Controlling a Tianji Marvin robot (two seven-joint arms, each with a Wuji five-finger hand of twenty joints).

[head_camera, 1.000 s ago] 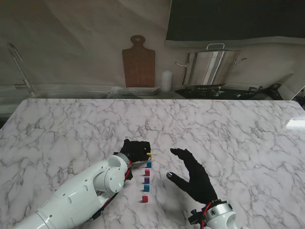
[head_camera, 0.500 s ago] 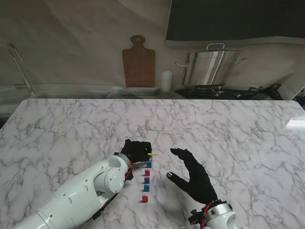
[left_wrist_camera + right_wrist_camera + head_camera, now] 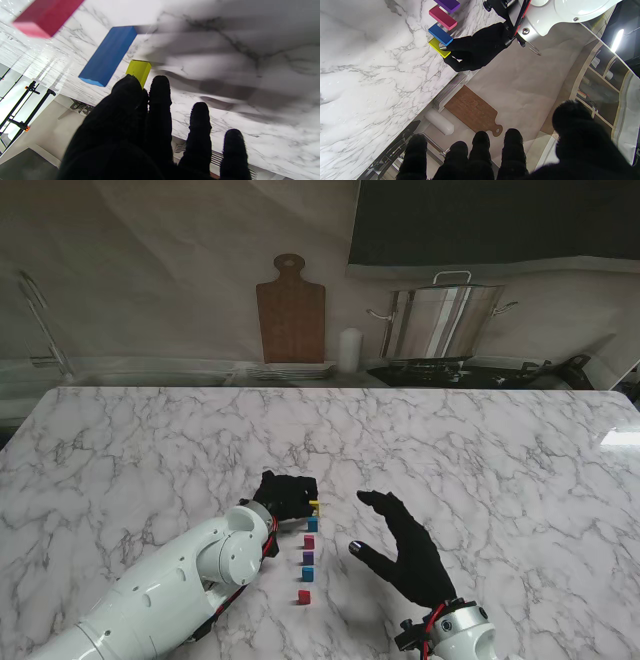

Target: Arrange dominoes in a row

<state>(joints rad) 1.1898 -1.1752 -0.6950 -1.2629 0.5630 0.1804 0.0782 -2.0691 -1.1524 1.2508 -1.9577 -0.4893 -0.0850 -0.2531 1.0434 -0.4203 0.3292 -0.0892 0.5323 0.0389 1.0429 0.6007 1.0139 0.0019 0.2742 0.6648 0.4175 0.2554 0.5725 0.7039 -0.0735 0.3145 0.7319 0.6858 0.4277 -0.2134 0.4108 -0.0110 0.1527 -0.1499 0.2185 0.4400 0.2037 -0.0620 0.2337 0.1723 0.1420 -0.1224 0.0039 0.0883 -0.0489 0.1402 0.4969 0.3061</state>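
Observation:
Several small dominoes stand in a line running away from me: red (image 3: 303, 596), blue (image 3: 307, 573), purple (image 3: 308, 557), magenta (image 3: 309, 541), blue (image 3: 312, 523) and yellow (image 3: 314, 506) at the far end. My left hand (image 3: 283, 495) reaches in from the left, its thumb and forefinger pinched on the yellow domino (image 3: 437, 46), seen also in the left wrist view as the yellow domino (image 3: 139, 70) beside the blue one (image 3: 108, 55). My right hand (image 3: 405, 550) hovers open to the right of the line, fingers spread, holding nothing.
At the back, beyond the marble table (image 3: 480, 450), are a wooden cutting board (image 3: 291, 308), a white cylinder (image 3: 348, 350), a stack of plates (image 3: 290, 370) and a steel pot (image 3: 440, 320). My left forearm (image 3: 170, 590) lies beside the nearer dominoes.

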